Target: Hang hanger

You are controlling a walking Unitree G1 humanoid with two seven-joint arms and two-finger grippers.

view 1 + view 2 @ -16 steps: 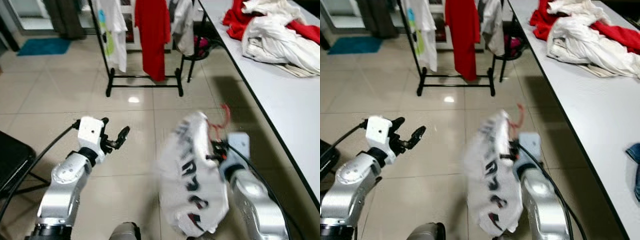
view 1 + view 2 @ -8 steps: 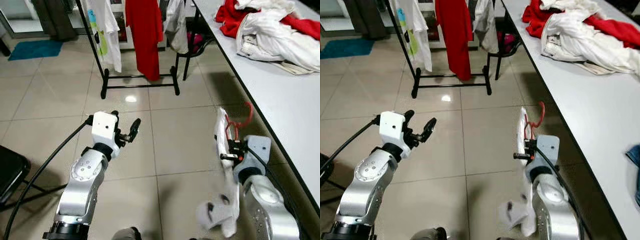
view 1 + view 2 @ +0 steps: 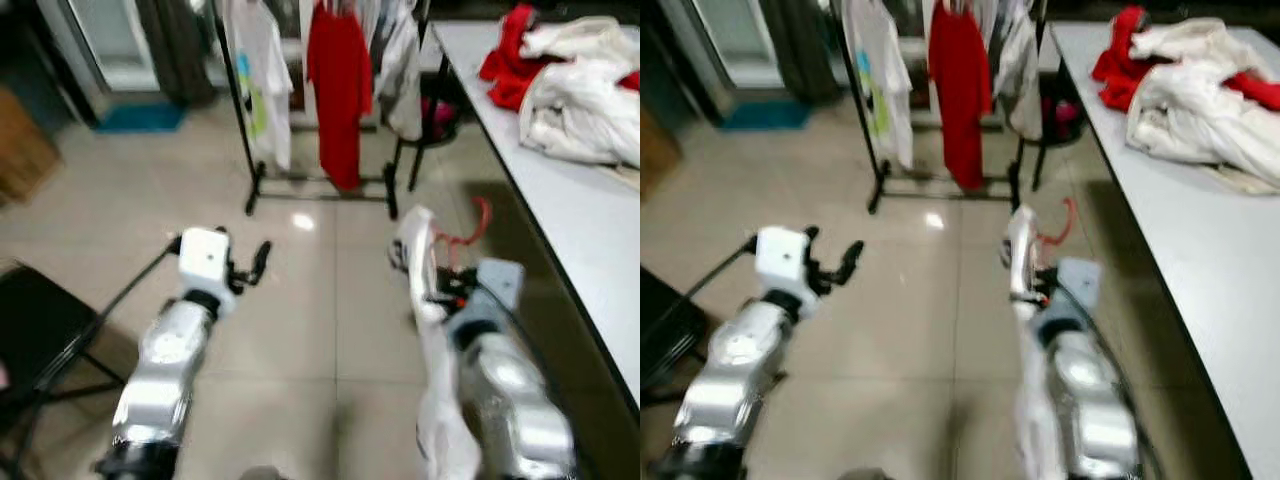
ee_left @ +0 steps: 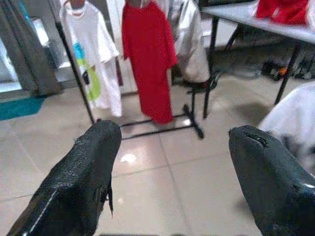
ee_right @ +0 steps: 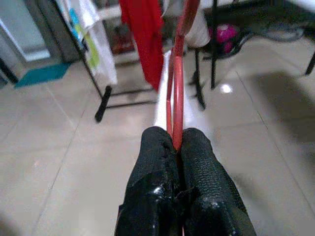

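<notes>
Right gripper [image 5: 176, 147] clamped on red hanger [image 5: 177, 88] w/ shirt [image 3: 425, 300] | left gripper [image 4: 172, 177] wide open, empty | risk: shirt swing, hook misses far rack [image 3: 240, 120]

Two silver, glossy metal arms rise from the lower edge of the frame, each built of rounded, cylindrical segments. The left arm [image 3: 165, 365], lower left of the frame, ends in a boxy white wrist housing [image 3: 205, 255] that carries the left hand [image 3: 258, 264], whose two long black fingers [image 4: 78, 182] are broad, rounded and finely pebbled in texture. A thin black cable [image 3: 105, 310] loops from that housing down toward the lower left. The right arm [image 3: 510, 400], lower right of the frame, carries a pale grey-blue wrist block [image 3: 495, 285]; the right hand [image 5: 176, 147] has the same textured black fingers [image 5: 152, 182].
</notes>
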